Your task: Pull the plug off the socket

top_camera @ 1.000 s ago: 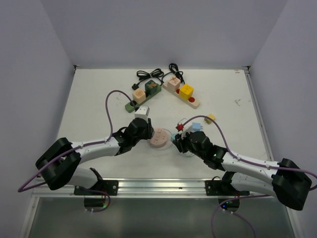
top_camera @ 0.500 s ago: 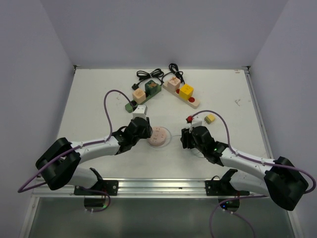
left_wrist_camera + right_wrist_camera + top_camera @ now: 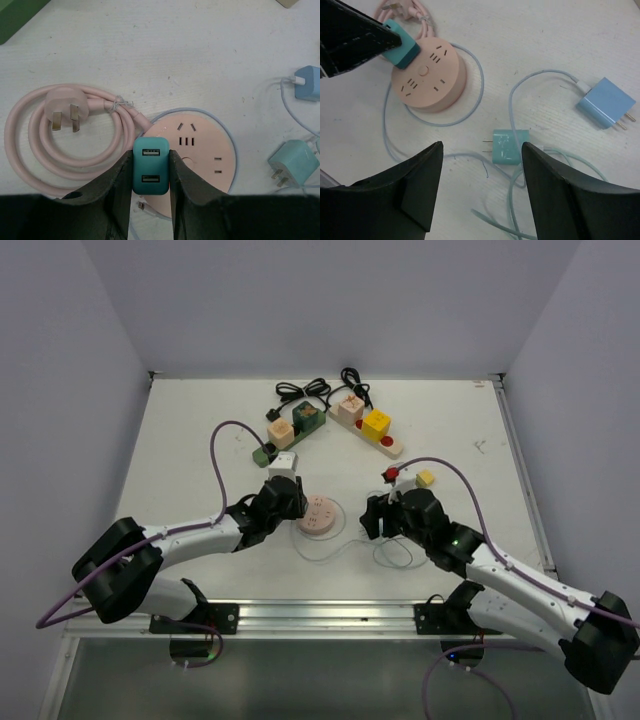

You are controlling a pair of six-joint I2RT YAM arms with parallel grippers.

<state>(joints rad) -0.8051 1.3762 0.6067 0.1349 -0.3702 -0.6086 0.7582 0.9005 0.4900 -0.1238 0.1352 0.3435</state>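
A round pink socket point(image 3: 320, 515) point(image 3: 427, 75) lies mid-table. A teal USB charger point(image 3: 151, 172) point(image 3: 400, 50) stands in its left edge, and my left gripper point(image 3: 151, 152) point(image 3: 297, 502) is shut on that charger. Right of the socket, a teal plug point(image 3: 510, 147) point(image 3: 292, 165) lies flat on the table, prongs bare and pointing at the socket. My right gripper point(image 3: 481, 146) point(image 3: 378, 518) hovers open above it, touching nothing. In the top view that arm hides the loose plug.
A blue charger point(image 3: 606, 102) with a pale cable lies right of the teal plug, and thin cables point(image 3: 390, 555) loop nearby. The pink cord point(image 3: 65, 107) is coiled left of the socket. A green power strip point(image 3: 290, 430) and a beige one point(image 3: 365, 425) lie at the back.
My right gripper drew away from the socket to the right and opened. The teal plug it held now lies loose on the table. The left gripper has kept its grip and place.
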